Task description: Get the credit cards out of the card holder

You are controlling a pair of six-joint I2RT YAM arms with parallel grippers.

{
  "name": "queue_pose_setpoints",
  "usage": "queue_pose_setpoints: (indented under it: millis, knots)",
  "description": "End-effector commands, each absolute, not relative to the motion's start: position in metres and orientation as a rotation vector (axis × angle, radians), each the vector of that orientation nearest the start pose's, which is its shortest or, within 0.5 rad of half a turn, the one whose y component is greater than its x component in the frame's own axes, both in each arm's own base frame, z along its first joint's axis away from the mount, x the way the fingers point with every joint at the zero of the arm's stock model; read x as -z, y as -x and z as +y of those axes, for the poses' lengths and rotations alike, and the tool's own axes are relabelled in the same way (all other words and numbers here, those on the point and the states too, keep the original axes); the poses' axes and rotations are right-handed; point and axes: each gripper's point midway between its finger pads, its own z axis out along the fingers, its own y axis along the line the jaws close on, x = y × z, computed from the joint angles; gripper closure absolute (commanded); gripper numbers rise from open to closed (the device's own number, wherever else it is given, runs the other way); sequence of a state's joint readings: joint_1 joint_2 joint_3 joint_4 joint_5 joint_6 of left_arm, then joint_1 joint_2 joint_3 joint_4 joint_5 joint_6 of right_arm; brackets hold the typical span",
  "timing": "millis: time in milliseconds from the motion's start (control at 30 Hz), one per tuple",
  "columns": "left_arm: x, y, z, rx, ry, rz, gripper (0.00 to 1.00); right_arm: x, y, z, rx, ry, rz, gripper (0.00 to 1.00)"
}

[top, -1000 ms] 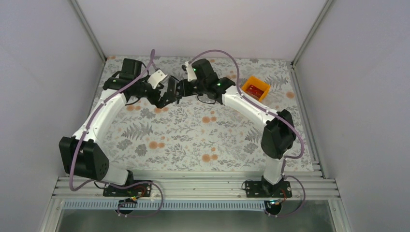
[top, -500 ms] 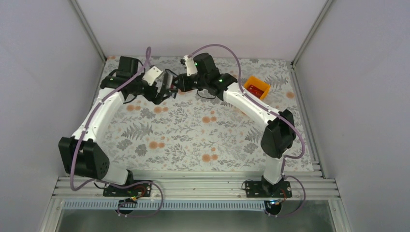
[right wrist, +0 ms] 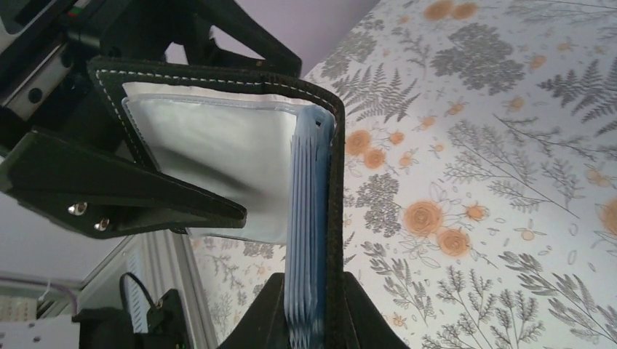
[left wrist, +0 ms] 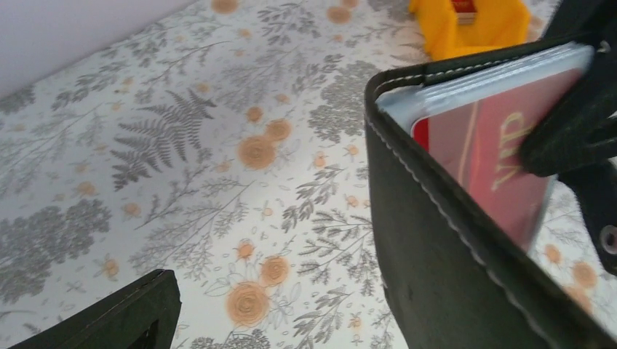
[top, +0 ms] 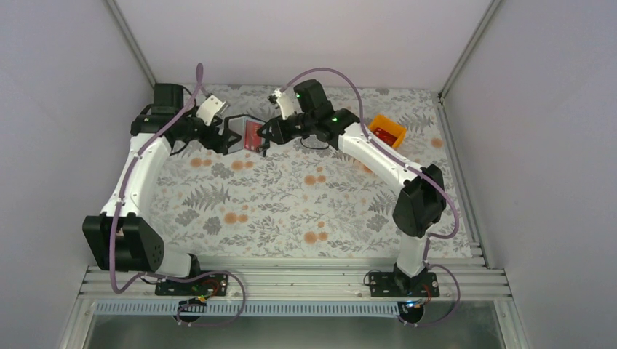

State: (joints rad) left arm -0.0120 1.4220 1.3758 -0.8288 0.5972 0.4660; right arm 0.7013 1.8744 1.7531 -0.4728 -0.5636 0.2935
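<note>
The black card holder (right wrist: 331, 182) hung clear of the floral tablecloth (top: 291, 196) near the table's far edge, spread open between the two claws. The right gripper (right wrist: 313, 309) was clamped on the half that carried the stack of blue-grey sleeves, with one finger on each side of it. The left gripper (top: 225, 137) stood wide open and gripped nothing. One of its fingers (right wrist: 124, 193) lay across the clear pocket inside the other flap, and from the left wrist camera its other finger sat well apart from the leather. A red credit card (left wrist: 480, 145) lettered VIP sat in a clear sleeve inside the fold. A black finger of the right gripper covered part of the card's face, and the holder's stitched outer flap hid its lower part from the left wrist camera. The orange bin (top: 377, 125) stood on the cloth to the right, well apart from the holder, and a second red card (top: 388, 136) lay in it.
</note>
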Motion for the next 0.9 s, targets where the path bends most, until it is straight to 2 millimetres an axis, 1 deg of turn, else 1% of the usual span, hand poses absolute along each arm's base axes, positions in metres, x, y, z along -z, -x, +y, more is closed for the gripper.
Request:
queue_pose_setpoints:
  millis: [0,100,167,233,300,333,400,433,467,533,567,600,667,733,767,833,867]
  knots:
    - [-0.287,-0.343,-0.112,0.669,-0.883,2.041,0.13,-0.313,-0.330,0.409,-1.225,0.949,1.986,0.96]
    - [-0.293,-0.334,-0.111,0.701,-0.908,2.009,0.25,-0.315,-0.326,0.402,-1.246,1.002,1.944,0.96]
    - [-0.292,-0.330,-0.112,0.712,-0.930,2.001,0.29,-0.319,-0.319,0.399,-1.259,1.061,1.889,0.96]
    - [-0.291,-0.327,-0.112,0.715,-0.940,2.002,0.31,-0.327,-0.310,0.395,-1.278,1.110,1.824,0.96]
    - [-0.289,-0.330,-0.108,0.683,-0.923,2.015,0.31,-0.335,-0.300,0.390,-1.310,1.158,1.754,0.96]
    - [-0.288,-0.333,-0.105,0.656,-0.908,2.026,0.28,-0.338,-0.295,0.388,-1.326,1.171,1.734,0.96]
    - [-0.291,-0.341,-0.097,0.598,-0.865,2.042,0.27,-0.340,-0.296,0.385,-1.336,1.152,1.737,0.96]
    - [-0.296,-0.343,-0.092,0.576,-0.846,2.041,0.26,-0.336,-0.304,0.384,-1.323,1.105,1.779,0.96]
    - [-0.303,-0.345,-0.088,0.563,-0.838,2.029,0.25,-0.328,-0.317,0.382,-1.293,1.028,1.852,0.96]
    - [-0.320,-0.347,-0.083,0.534,-0.828,2.000,0.23,-0.299,-0.358,0.370,-1.139,0.769,2.075,0.96]
    - [-0.331,-0.349,-0.081,0.513,-0.825,1.982,0.22,-0.282,-0.376,0.363,-1.047,0.650,2.180,0.96]
    - [-0.338,-0.350,-0.080,0.500,-0.824,1.972,0.21,-0.272,-0.392,0.354,-0.943,0.549,2.238,0.96]
    - [-0.355,-0.351,-0.080,0.482,-0.819,1.944,0.21,-0.258,-0.405,0.346,-0.852,0.447,2.286,0.96]
    - [-0.368,-0.351,-0.080,0.473,-0.807,1.918,0.21,-0.256,-0.415,0.342,-0.775,0.389,2.284,0.96]
    - [-0.375,-0.352,-0.081,0.469,-0.797,1.902,0.24,-0.257,-0.419,0.340,-0.734,0.370,2.278,0.96]
    - [-0.386,-0.349,-0.094,0.499,-0.799,1.871,0.36,-0.259,-0.424,0.339,-0.660,0.347,2.266,0.96]
    - [-0.388,-0.343,-0.108,0.546,-0.837,1.854,0.42,-0.259,-0.425,0.340,-0.632,0.345,2.262,0.96]
